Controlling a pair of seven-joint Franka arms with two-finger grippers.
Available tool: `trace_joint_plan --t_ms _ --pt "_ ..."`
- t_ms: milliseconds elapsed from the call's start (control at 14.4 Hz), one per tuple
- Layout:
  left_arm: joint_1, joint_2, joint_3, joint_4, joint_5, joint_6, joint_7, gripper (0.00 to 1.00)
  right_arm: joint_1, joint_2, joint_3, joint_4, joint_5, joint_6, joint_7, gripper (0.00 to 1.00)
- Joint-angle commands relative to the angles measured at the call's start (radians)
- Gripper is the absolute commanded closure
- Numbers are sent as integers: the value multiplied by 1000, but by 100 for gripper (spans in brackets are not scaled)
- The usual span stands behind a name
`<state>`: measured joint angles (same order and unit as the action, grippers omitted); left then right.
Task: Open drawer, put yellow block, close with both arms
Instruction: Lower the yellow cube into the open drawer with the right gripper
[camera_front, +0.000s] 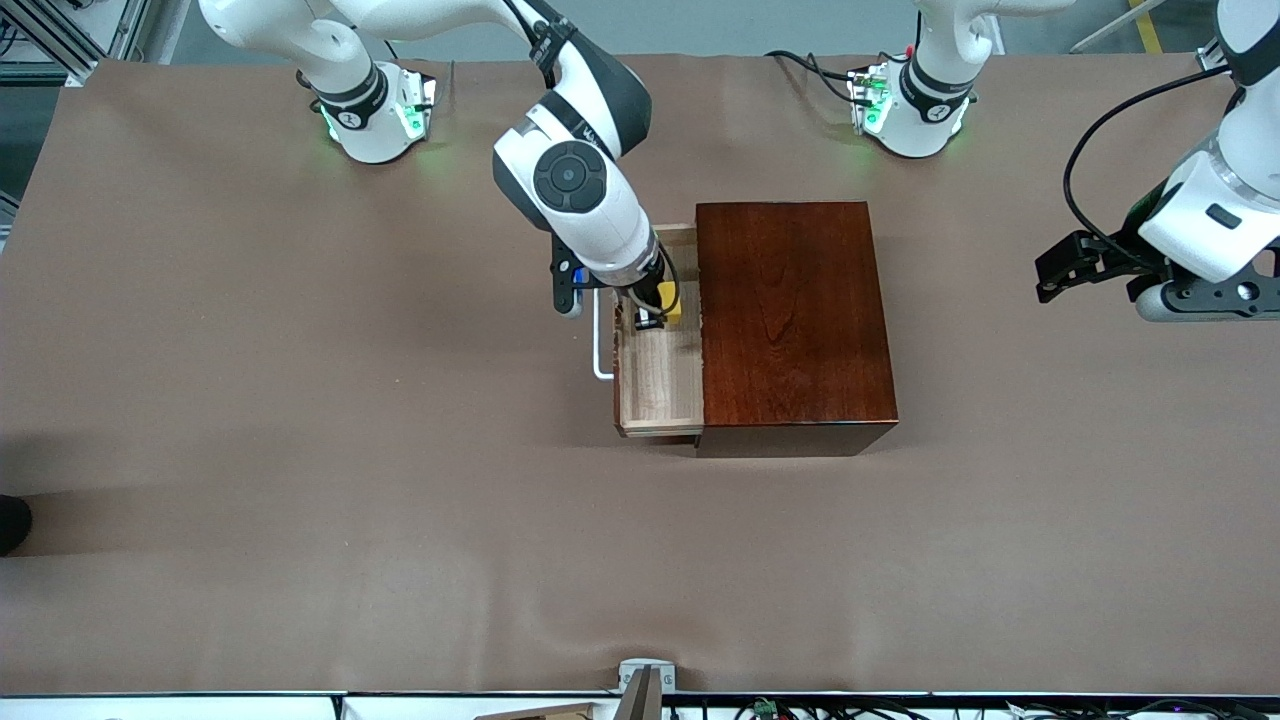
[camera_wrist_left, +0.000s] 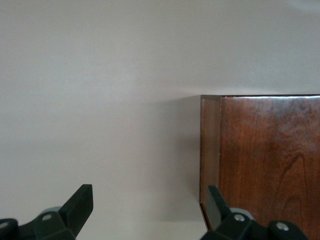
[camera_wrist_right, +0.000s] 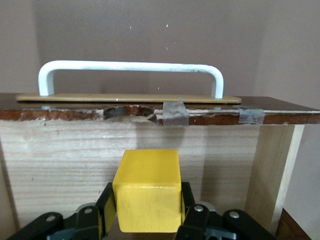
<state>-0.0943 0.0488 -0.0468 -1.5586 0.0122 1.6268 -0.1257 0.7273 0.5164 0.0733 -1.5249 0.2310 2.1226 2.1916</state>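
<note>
The dark reddish-brown wooden box (camera_front: 790, 310) stands mid-table with its pale-wood drawer (camera_front: 660, 385) pulled open toward the right arm's end. The white bar handle (camera_front: 600, 345) is on the drawer's front. My right gripper (camera_front: 655, 312) is shut on the yellow block (camera_front: 670, 300) and holds it inside the open drawer. In the right wrist view the block (camera_wrist_right: 147, 190) sits between the fingers (camera_wrist_right: 107, 207), facing the drawer's front wall (camera_wrist_right: 75, 150) and handle (camera_wrist_right: 130, 67). My left gripper (camera_front: 1060, 270) is open and empty and waits over the table at the left arm's end; its wrist view shows the box's corner (camera_wrist_left: 270, 160).
The brown table cover (camera_front: 300, 450) lies bare around the box. The two green-lit arm bases (camera_front: 380, 115) stand along the table edge farthest from the front camera. A small metal bracket (camera_front: 645, 680) sits at the edge nearest the front camera.
</note>
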Motion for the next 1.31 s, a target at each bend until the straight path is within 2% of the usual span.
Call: trace_joint_plan --t_ms 0,277,346,415,484,554,900,1107,1246 --pt "-9 13 -1 14 2 -10 -9 0 11 17 -7 3 -2 -1 7 100" --pt "-5 11 -1 14 2 -28 -12 0 17 44 -7 3 -22 -1 7 100" --pt "-7 13 -1 15 2 -28 -12 0 15 45 -7 3 -22 -1 7 93" --pt "-7 13 -2 15 2 -28 -12 0 15 45 -6 5 -22 -3 7 76" --pt "-8 11 -2 14 2 -28 -14 0 14 45 -6 6 -22 -9 16 34" --pt "-7 11 -10 14 3 -30 -14 0 15 44 -7 6 -24 -12 19 1" --pt "-4 13 -12 12 5 -31 -12 0 -5 33 -12 41 -21 -27 17 0" --pt "-13 14 -27 11 5 -31 -35 0 -46 33 -12 142 -25 -157 11 0" --pt "-22 32 -68 20 3 -24 -145 0 -87 31 -12 199 -22 -246 -21 0"
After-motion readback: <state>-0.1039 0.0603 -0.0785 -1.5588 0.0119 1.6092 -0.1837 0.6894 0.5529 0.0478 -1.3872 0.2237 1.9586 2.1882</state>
